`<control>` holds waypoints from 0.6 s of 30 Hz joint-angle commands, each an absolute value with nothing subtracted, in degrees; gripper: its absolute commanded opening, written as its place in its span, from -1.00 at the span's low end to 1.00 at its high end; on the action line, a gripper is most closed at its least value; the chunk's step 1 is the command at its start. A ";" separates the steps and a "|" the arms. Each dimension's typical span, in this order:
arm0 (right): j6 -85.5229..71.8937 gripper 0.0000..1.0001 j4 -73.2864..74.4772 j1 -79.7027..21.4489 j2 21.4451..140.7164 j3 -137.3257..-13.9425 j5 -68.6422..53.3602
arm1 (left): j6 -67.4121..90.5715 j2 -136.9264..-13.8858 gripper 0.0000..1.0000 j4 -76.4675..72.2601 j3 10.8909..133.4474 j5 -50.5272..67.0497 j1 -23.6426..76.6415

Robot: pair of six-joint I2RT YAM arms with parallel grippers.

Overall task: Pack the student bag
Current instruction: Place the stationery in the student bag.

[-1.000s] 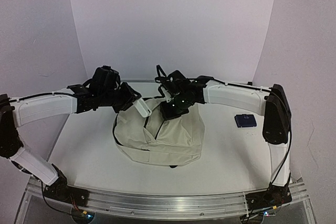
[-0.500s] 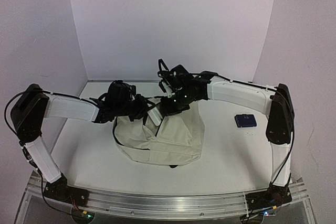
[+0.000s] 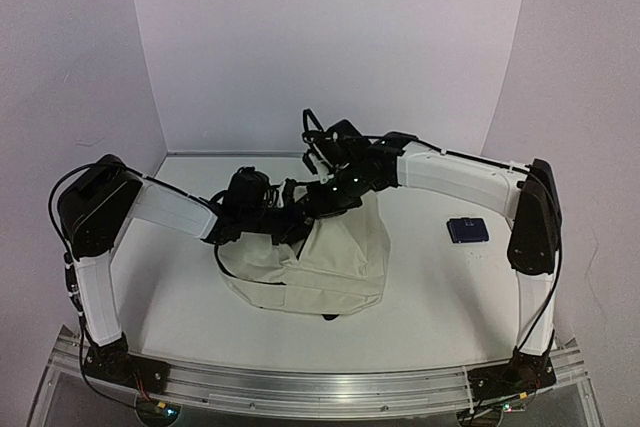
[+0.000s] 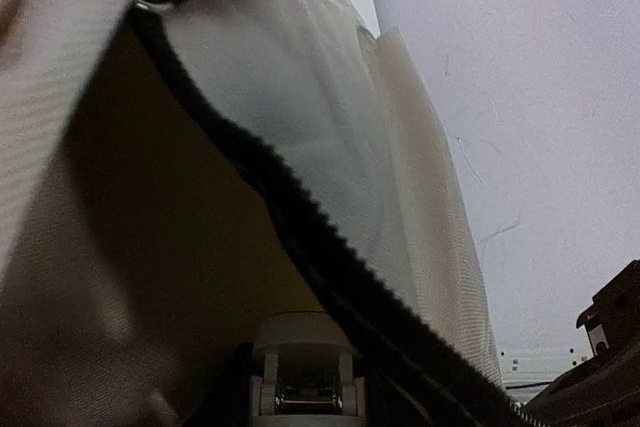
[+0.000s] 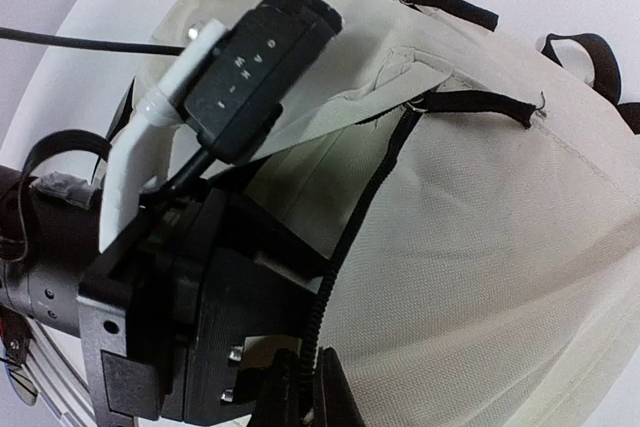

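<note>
the student bag point(image 3: 335, 269) lies slumped in the middle of the table point(image 3: 170, 292). a small dark blue item point(image 3: 467, 230) sits well apart on its right. the right gripper point(image 5: 305, 392) is clenched on the bag's zipper edge, holding the mouth up. the left gripper point(image 3: 288, 219) reaches into that mouth; whether it grasps something i cannot tell. i judge this is the inserting step. next, the left arm must come out without dragging the zipper.
</note>
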State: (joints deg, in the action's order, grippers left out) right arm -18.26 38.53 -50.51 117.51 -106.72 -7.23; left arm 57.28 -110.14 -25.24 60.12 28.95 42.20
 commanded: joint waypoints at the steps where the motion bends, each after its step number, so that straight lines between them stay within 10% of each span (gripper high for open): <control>1: -17.55 -1.00 35.24 -50.80 113.33 -110.34 -9.54 | 54.59 -113.85 -0.63 -26.35 68.05 39.94 43.78; 10: -17.72 -1.00 34.72 -50.48 111.46 -107.22 -9.49 | 45.81 -105.64 0.35 -4.16 69.84 31.34 41.78; 18: -18.10 -1.00 34.14 -50.38 110.48 -105.29 -9.74 | 46.76 -98.06 0.24 0.98 65.30 23.95 40.63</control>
State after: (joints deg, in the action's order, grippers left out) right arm -17.89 39.22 -49.87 114.76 -105.61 -8.41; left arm 47.38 -103.71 -0.65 67.58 27.24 40.86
